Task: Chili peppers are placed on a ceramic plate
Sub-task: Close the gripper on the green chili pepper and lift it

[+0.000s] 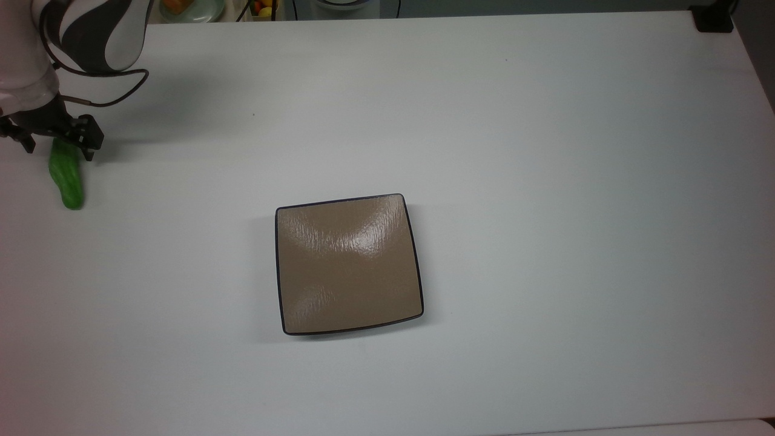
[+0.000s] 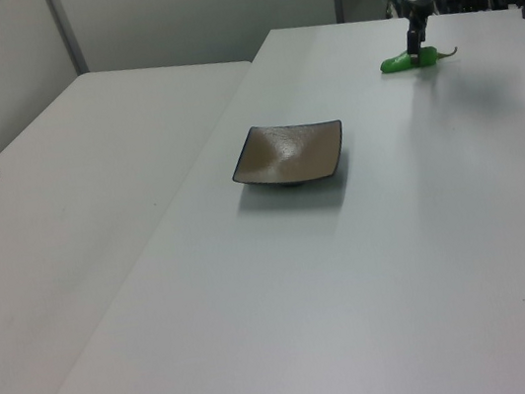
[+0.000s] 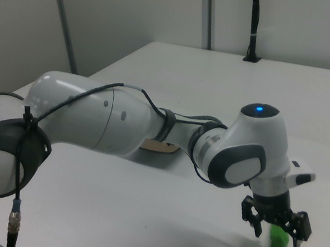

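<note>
White tabletop (image 1: 484, 121) is seen, with the ceramic plate (image 1: 349, 264) lying bare at centre. Near the top view's left edge, 1 wrinkled green chili pepper (image 1: 68, 178) is straddled at mid-body by the gripper (image 1: 57, 142), fingers spread. Being light and soft, it is best pinched gently mid-body.

From the top view you look straight down on the white table (image 1: 545, 151). The left view looks along it from above and afar. The right view sits close behind the arm (image 3: 122, 123). All share the ceramic plate (image 1: 348, 266).
</note>
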